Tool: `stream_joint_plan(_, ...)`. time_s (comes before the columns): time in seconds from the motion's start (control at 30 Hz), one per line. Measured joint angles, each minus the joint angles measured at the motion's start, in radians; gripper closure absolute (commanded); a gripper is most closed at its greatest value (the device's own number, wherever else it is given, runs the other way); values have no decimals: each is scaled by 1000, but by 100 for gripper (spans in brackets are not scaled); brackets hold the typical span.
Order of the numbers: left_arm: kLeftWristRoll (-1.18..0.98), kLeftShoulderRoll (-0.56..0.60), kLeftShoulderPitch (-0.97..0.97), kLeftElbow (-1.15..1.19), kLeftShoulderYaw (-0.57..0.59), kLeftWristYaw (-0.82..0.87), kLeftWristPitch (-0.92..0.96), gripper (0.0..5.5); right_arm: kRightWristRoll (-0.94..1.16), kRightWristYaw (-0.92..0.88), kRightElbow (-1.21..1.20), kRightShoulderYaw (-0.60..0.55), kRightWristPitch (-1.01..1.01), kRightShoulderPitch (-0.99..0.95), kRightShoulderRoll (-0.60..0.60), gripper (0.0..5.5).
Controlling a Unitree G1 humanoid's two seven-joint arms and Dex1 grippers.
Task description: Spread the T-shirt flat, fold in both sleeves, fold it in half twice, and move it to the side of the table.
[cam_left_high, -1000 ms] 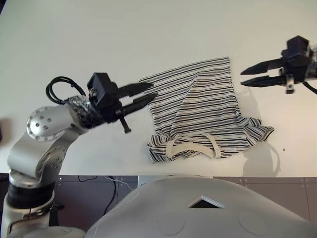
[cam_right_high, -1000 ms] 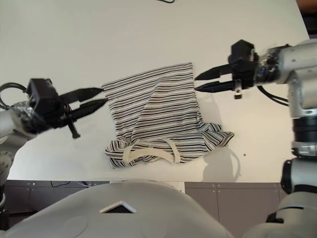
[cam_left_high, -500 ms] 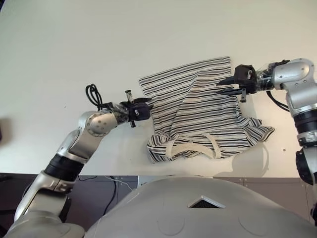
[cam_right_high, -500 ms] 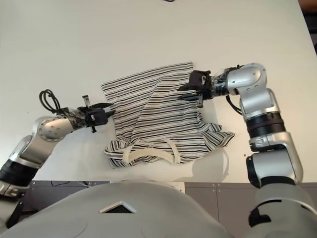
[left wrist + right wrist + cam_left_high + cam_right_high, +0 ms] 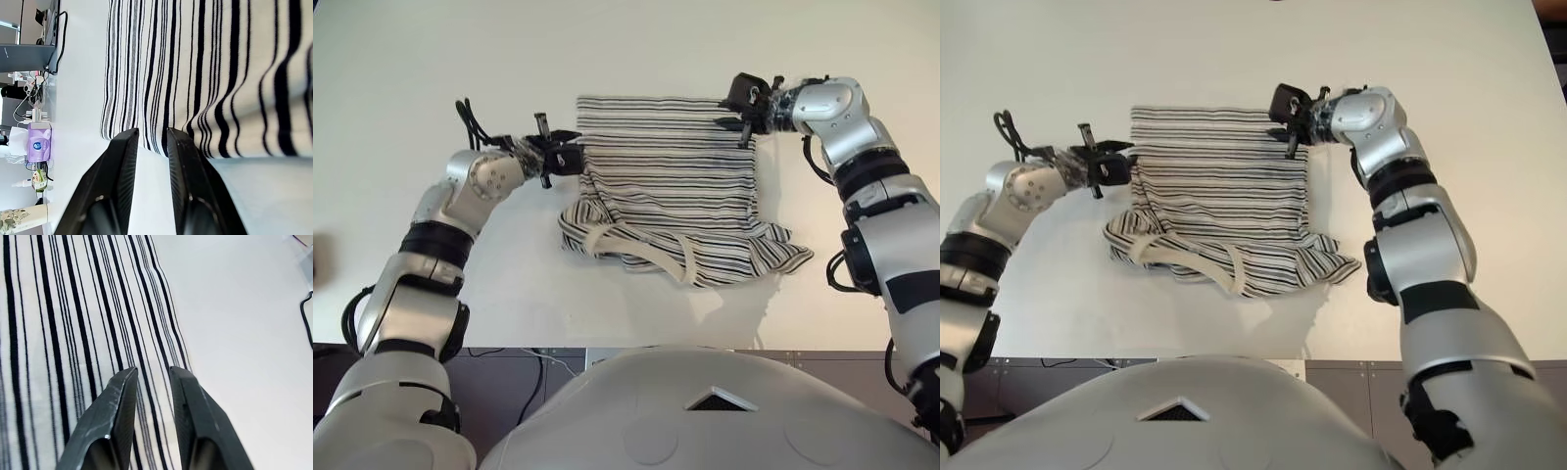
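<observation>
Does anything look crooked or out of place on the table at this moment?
Yes. The T-shirt is only half flat: its far part lies smooth between the left gripper and right gripper, but the near part, with the collar and a sleeve, is bunched and wrinkled.

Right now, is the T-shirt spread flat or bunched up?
Partly spread. The T-shirt's far half lies flat between the left gripper and right gripper; the near part, with the collar, is bunched.
</observation>
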Motion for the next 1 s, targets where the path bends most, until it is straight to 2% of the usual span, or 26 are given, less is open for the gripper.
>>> stream_joint_plan(0.13,40,-43,-116,206,-11,56,-22,444,-48,-164,73,-7,-18,-79,44,430)
stream_joint_plan(0.2,43,-45,-125,228,-11,71,-36,444,-36,-148,68,-36,-64,-90,41,430)
stream_joint_plan(0.27,36,-35,-118,201,0,70,-56,444,24,-25,8,-78,-122,-72,16,430)
stream_joint_plan(0.4,-27,34,-55,29,68,39,-75,444,185,269,-299,-126,-80,110,-78,430)
stream_joint_plan(0.5,-117,97,60,-229,134,-39,-38,444,270,434,-603,-126,40,323,-183,430)
stream_joint_plan(0.7,-386,184,305,-789,175,-294,132,444,254,424,-730,-126,131,471,-231,430)
stream_joint_plan(0.83,-433,268,460,-894,200,-389,175,444,224,381,-721,-126,128,481,-245,430)
stream_joint_plan(1.0,-426,302,586,-888,203,-448,193,444,229,351,-714,-125,131,450,-181,430)
